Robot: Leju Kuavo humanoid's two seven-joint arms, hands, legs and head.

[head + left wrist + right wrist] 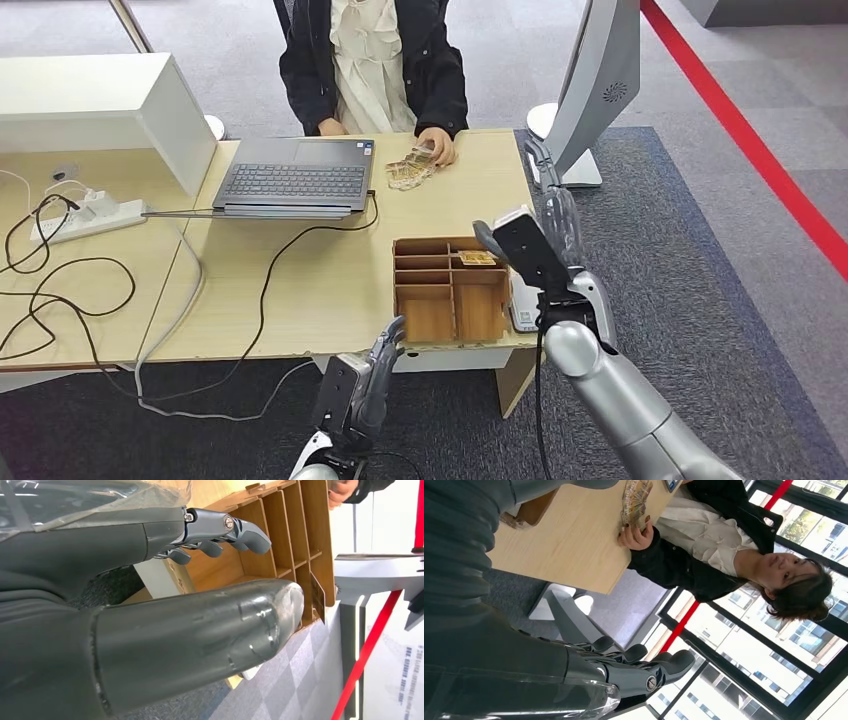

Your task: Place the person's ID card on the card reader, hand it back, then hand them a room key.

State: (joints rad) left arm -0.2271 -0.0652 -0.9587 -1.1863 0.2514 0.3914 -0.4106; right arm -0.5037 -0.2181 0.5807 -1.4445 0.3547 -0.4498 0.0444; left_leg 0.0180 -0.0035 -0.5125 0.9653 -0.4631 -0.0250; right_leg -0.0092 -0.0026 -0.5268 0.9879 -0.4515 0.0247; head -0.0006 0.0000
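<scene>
At 12 o'clock on the desk (330,280), the person's hand (438,145) rests on fanned cards (412,168), presumably ready to offer. Right hand (553,215), raised at 3 o'clock, fingers spread, holds nothing. Left hand (375,375) waits at 6 o'clock, loosely spread, beside the wooden organizer (450,290) holding a card (477,258), probably a room key.

The robot's silver arms end in dark grey hands, the left hand (362,385) and right hand (540,235) each with a grey ribbed cover, thick scuffed thumb (210,630), clear plastic shell and screw-headed fingers (649,672).
</scene>
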